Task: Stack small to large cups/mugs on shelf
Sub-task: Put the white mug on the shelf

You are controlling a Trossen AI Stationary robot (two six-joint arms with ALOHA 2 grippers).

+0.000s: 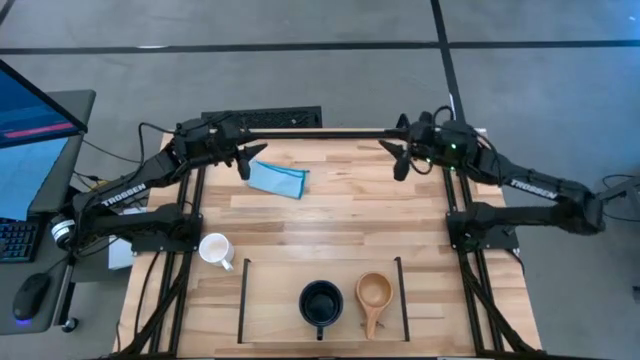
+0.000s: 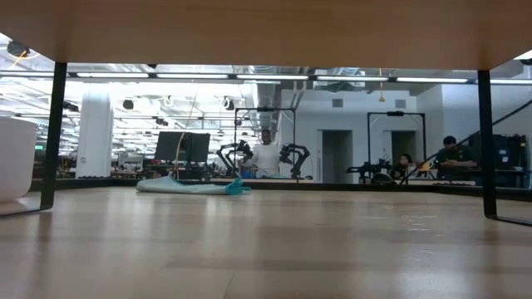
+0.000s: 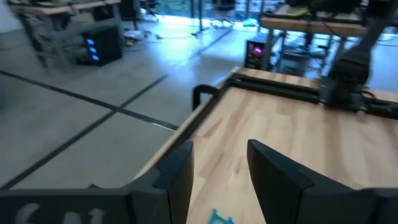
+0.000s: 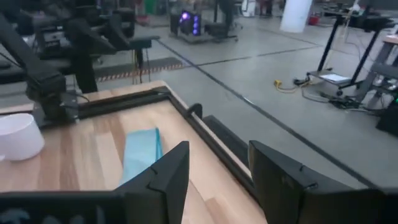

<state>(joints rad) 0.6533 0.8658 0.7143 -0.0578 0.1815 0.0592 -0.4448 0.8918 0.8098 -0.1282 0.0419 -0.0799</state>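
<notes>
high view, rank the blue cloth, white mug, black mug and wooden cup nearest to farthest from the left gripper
From the left gripper:
1. Blue cloth, right beside it.
2. White mug, left edge, outside the shelf.
3. Black mug, on the shelf.
4. Wooden cup, beyond it.

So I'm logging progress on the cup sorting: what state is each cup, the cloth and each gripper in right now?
white mug: upright, empty, left of the shelf, outside its rails.
dark mug: upright, on the shelf, middle.
wooden cup: upright, empty, on the shelf beside the dark mug.
blue cloth: folded, lying at the table's far side.
left gripper: open, empty, above the table's far edge.
right gripper: open, empty, above the far edge.
</notes>
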